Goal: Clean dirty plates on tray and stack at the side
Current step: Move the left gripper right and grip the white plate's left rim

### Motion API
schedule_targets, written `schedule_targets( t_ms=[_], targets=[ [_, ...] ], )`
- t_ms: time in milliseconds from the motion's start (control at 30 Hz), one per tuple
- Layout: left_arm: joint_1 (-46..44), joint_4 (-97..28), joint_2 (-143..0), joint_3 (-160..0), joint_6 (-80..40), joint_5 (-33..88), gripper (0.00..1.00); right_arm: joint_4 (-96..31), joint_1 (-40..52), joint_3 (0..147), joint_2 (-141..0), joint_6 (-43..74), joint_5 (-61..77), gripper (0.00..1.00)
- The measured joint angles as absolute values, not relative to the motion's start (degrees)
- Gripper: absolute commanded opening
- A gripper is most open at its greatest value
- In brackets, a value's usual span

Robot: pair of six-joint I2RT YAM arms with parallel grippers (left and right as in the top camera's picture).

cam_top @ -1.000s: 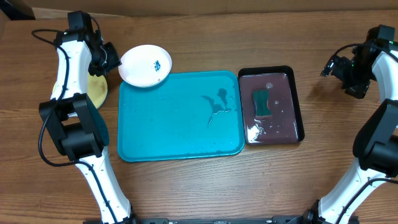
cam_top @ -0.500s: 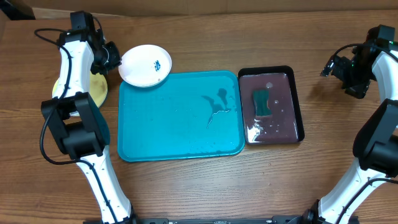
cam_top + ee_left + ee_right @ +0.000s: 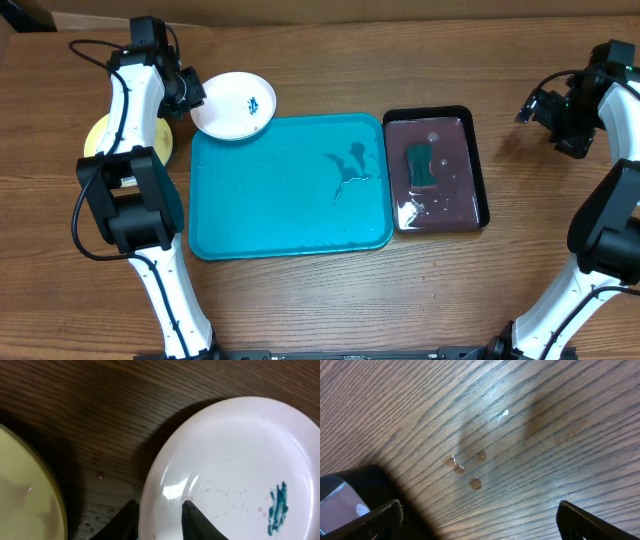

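Observation:
A white plate [image 3: 233, 105] with a teal smear [image 3: 254, 101] lies on the wood just beyond the far left corner of the turquoise tray [image 3: 290, 215]. My left gripper [image 3: 192, 95] is at the plate's left rim. In the left wrist view its two black fingers straddle the rim of the white plate [image 3: 235, 460], one outside and one on the inner face, but the left gripper [image 3: 159, 505] is still part open. A yellow-green plate [image 3: 160, 148] rests on the table to the left, partly hidden by the left arm. My right gripper [image 3: 537, 106] hangs open over bare wood at the far right, nothing between its fingers [image 3: 479, 510].
A black tray [image 3: 478, 170] of dark liquid with a teal sponge [image 3: 420, 165] sits against the turquoise tray's right side. Dark wet streaks [image 3: 350, 165] mark the turquoise tray. Small drops [image 3: 475, 483] dot the wood under the right gripper. The yellow-green plate [image 3: 25, 500] lies close beside the left fingers.
My left gripper slid slightly right at the white plate's rim and narrowed around it. The plate and the right arm have not moved.

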State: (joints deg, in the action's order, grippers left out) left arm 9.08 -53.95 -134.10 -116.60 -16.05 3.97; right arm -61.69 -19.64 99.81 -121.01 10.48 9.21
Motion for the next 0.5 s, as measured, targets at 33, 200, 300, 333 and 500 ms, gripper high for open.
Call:
schedule_targets(
  t_ms=[33,200,300,333,500],
  targets=[
    [9.1,-54.0,-134.3,-116.6,-16.1,3.8,0.31,-61.7,-19.6,99.8,-121.0,10.5,9.2,1.0],
    [9.1,-54.0,-135.1,-116.4,-16.1,3.3,0.31,-61.7,-19.6,99.8,-121.0,10.5,9.2,1.0],
    [9.1,-53.7,-135.1,-116.2,-16.1,3.1,0.3,-61.7,-19.6,99.8,-121.0,10.5,9.2,1.0],
    [9.1,-53.6,-135.1,-116.1,-16.1,3.1,0.26,-61.7,-19.6,99.8,-121.0,10.5,9.2,1.0],
    [9.1,-52.8,-135.1,-114.8,-15.9,3.0,0.16,-61.7,-19.6,99.8,-121.0,10.5,9.2,1.0]
  ],
)
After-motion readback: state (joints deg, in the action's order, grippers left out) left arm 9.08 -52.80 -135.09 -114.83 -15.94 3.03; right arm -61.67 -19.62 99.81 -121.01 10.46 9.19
